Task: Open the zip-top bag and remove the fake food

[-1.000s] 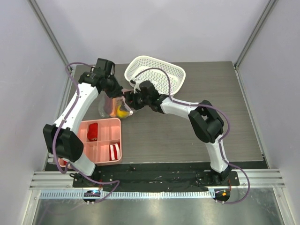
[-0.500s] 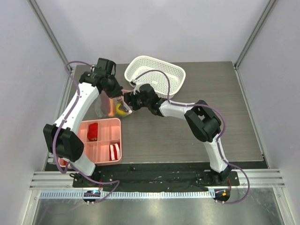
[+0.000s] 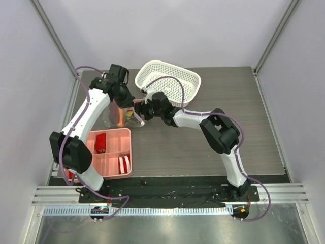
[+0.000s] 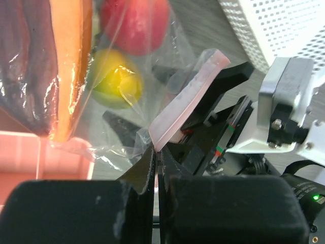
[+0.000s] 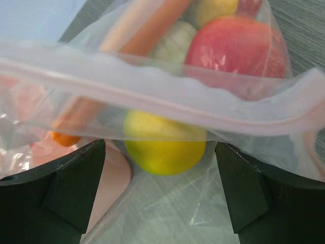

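Observation:
The clear zip-top bag (image 3: 112, 118) hangs at the table's left, above the pink tray's far edge. My left gripper (image 3: 128, 100) is shut on its pink zip strip (image 4: 188, 96), fingertips pinched together (image 4: 156, 152). Inside the bag lies the fake food: a red fruit (image 4: 134, 23), a yellow-green fruit (image 4: 117, 79) and an orange wedge (image 4: 71, 66). My right gripper (image 3: 138, 113) stands open at the bag's mouth (image 5: 162, 193). The zip strip (image 5: 152, 96) crosses above its fingers. The yellow fruit (image 5: 165, 145) lies just ahead between them and the red fruit (image 5: 236, 51) further in.
A white mesh basket (image 3: 167, 80) stands just behind the right gripper. A pink compartment tray (image 3: 109, 152) with red and red-white pieces sits at the near left, under the bag's lower end. Walls close in both sides.
The right gripper has moved slightly at the bag and opened wider. The left gripper has shifted slightly right, still holding the bag.

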You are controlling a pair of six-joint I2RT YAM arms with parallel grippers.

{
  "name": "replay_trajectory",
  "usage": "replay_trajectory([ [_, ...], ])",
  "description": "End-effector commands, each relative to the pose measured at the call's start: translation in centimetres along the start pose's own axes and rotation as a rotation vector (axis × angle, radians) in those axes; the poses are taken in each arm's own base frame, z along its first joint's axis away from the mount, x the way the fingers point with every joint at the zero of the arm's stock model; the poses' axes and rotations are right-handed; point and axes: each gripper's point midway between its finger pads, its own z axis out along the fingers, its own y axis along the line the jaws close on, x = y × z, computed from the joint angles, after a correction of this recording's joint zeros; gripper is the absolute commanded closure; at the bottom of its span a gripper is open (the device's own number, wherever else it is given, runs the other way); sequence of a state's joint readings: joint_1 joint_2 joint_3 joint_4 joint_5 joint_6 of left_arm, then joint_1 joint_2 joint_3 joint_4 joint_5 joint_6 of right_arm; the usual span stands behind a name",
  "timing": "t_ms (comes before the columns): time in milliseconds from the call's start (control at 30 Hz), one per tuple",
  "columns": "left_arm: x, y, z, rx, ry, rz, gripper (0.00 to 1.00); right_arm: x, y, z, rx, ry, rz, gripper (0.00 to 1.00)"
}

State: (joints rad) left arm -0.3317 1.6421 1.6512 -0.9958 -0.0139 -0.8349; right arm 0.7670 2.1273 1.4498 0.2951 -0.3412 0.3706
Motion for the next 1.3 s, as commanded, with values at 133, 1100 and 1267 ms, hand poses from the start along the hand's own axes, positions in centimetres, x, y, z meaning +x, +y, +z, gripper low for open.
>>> replay_trajectory([
  [133,1.7,-0.6,0.3,0.026,0.051,-0.003,1.0,-1.1,0.8,2.5,-0.01,-0.157,-0.163,0.04],
  [1100,2.5,-0.1,0.6,0.016,0.062,-0.038,1.0,0.0,2.8,4.7,-0.007,-0.238,-0.283,0.44],
  [1267,2.1,0.1,0.3,0.016,0.032,-0.026,1.0,-1.7,3.8,1.8,-0.003,-0.263,-0.291,0.64],
])
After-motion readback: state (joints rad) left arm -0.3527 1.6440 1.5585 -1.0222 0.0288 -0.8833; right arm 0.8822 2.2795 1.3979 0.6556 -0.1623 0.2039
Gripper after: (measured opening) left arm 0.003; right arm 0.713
